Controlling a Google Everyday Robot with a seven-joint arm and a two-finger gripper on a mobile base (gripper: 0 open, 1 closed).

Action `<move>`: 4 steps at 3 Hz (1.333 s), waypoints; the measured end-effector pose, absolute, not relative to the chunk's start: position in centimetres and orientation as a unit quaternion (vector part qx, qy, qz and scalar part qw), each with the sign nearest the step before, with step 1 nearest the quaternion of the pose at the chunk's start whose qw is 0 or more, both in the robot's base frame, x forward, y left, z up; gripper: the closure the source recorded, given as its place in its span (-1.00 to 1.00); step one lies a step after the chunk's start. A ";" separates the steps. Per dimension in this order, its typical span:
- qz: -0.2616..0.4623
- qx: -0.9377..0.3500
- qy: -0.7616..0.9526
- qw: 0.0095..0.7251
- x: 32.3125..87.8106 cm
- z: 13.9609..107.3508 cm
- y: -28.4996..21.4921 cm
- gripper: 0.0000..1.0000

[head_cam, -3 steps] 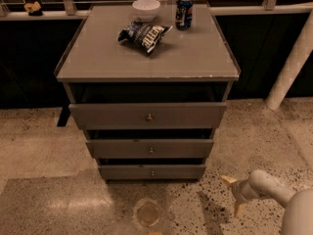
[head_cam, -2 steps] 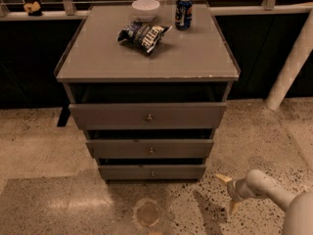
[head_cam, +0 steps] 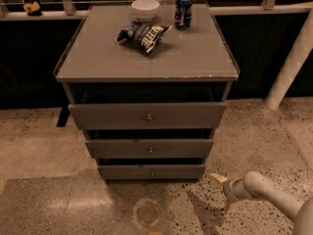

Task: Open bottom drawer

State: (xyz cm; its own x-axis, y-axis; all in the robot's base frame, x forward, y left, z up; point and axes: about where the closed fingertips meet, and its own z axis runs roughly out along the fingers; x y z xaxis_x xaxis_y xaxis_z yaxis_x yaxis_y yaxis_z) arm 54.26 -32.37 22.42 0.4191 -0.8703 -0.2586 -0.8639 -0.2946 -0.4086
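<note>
Since the bottom drawer (head_cam: 176, 172) lies to the left of the claw (head_cam: 222, 194) and a little higher in the camera view, the coming move turns on a sideways reach towards the cabinet front. The claw hangs low over the floor (head_cam: 49, 199), off the cabinet's right front corner, well apart from the drawer and touching nothing. Its two tips stand wide and hold nothing. The tips point roughly left, towards the cabinet, with the arm (head_cam: 276, 199) trailing off to the lower right.

The drawer front runs left to right, long and thin, and is the lowest front, just above the floor. Its knob (head_cam: 152, 173) sits at the middle of that length, so the target is farther left than the drawer's near end. From here the front looks shut or nearly so. The pull, I judge, would have to come straight out towards the camera, across the long axis.

Only one arm is on hand, so there is no choice of side.

By count:
- three drawers: the top drawer (head_cam: 107, 115), the middle drawer (head_cam: 117, 149) and the bottom one
- three knobs, one on each front
- three things on the worktop (head_cam: 146, 62): one bowl (head_cam: 145, 8), one can (head_cam: 183, 12) and one chip bag (head_cam: 143, 34)
- one white post (head_cam: 291, 67) beyond the cabinet on the right
</note>
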 end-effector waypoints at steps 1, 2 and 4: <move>-0.003 -0.808 0.541 0.233 54.1 21.0 -32.1 -1.00; 0.008 -0.819 0.527 0.229 54.3 18.5 -29.2 -1.00; -0.019 -0.802 0.524 0.286 57.4 18.8 -24.0 -1.00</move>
